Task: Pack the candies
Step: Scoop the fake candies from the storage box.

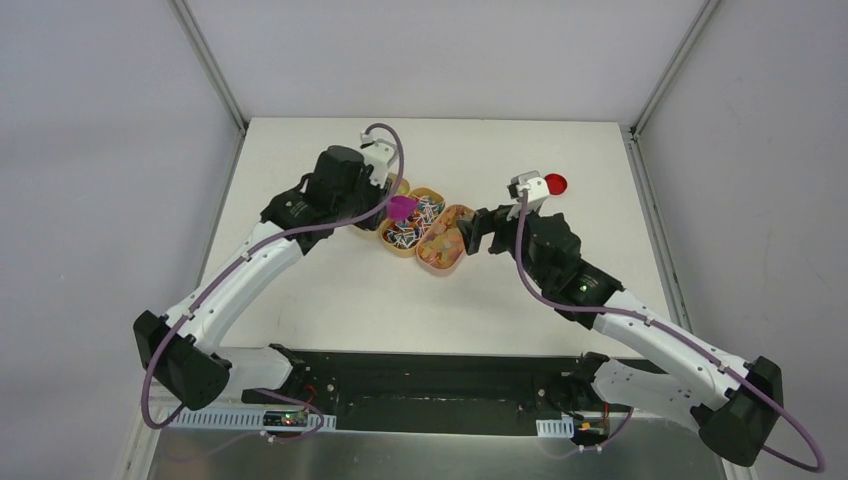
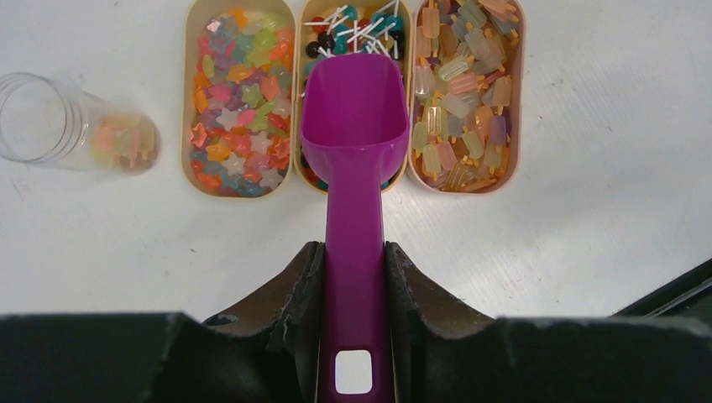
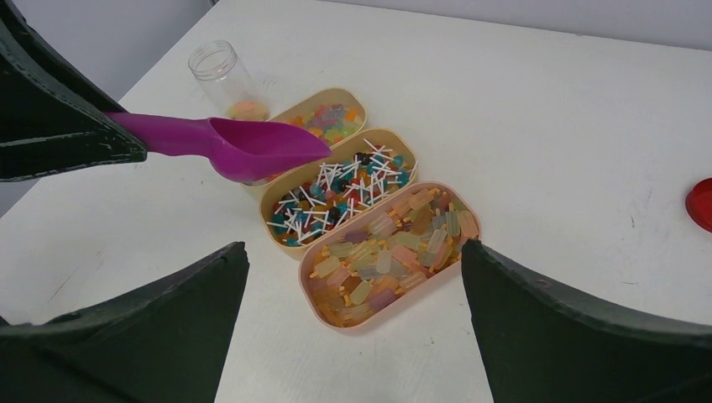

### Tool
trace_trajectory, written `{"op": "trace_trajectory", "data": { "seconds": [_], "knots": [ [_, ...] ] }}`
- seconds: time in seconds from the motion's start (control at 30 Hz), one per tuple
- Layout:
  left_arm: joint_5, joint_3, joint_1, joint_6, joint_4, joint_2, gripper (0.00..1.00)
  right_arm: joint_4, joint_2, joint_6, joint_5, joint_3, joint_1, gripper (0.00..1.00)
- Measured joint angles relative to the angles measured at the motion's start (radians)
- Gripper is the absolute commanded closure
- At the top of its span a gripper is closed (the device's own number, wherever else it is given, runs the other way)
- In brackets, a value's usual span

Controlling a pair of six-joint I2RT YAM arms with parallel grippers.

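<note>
My left pincer (image 2: 354, 256) is clamped narrow on the handle of a magenta scoop (image 2: 353, 109). The scoop's bowl looks bare and hangs over the near end of the middle tray (image 3: 413, 159). My right pincer (image 3: 353, 248) gapes wide and holds nothing. It hangs high at the right end of the row, and seen from its wrist the right tray (image 2: 521, 101) lies just ahead, framed between its two fingers. It does not touch that tray.

The candies (image 2: 239, 101) lie ahead of both pincers in three oval trays set side by side on the white desk (image 2: 604, 210). The left tray (image 2: 186, 126) holds bright star-shaped bits. The middle tray holds small dark, red and blue heads on white sticks. The right tray holds pale translucent ice-lolly shapes in orange, yellow and lilac.

Left of the trays stands an open clear jar (image 2: 42, 117) with a few candies at its bottom. Farthest out, beyond my right pincer, a flat red disc (image 1: 556, 184) lies on the desk, well apart from the trays.
</note>
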Motion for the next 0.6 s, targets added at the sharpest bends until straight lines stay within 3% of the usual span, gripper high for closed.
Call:
{"op": "trace_trajectory", "data": {
  "seconds": [0.33, 0.6],
  "knots": [
    [-0.059, 0.154, -0.190, -0.011, -0.134, 0.177, 1.00, -0.045, -0.059, -0.001, 0.038, -0.001, -0.010, 0.00],
    [-0.053, 0.160, -0.208, -0.011, -0.157, 0.264, 1.00, -0.071, -0.068, 0.014, -0.008, -0.056, -0.113, 0.00]
  ]
}}
